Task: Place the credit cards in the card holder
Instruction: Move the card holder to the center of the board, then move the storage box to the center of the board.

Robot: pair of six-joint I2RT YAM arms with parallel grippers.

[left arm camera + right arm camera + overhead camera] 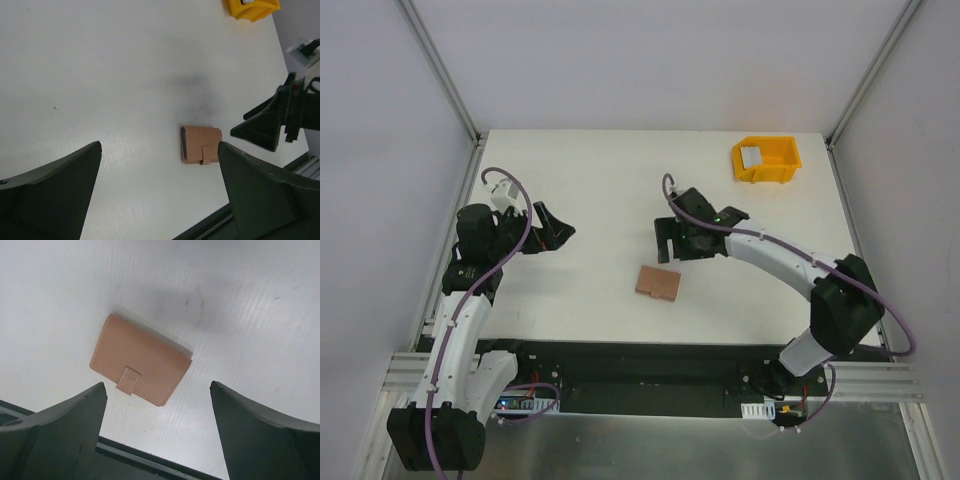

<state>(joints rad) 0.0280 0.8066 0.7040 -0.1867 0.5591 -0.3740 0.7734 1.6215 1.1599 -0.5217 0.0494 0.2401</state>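
The card holder (658, 283) is a small brown wallet lying folded on the white table, its tab clasp over the edge (129, 380). A grey-blue strip shows along its open side (183, 145); I cannot tell what that strip is. My right gripper (670, 245) hangs just beyond the card holder (140, 357), open and empty (157, 385). My left gripper (552, 228) stands open over bare table far to the left (159, 145), holding nothing; the card holder (201, 145) lies ahead of it. One pale credit card (751, 156) lies in the yellow bin.
The yellow bin (766, 160) stands at the table's far right corner (252, 7). The table's near edge and a black rail (150, 460) run just below the card holder. Grey walls and metal frame posts close in the table's sides.
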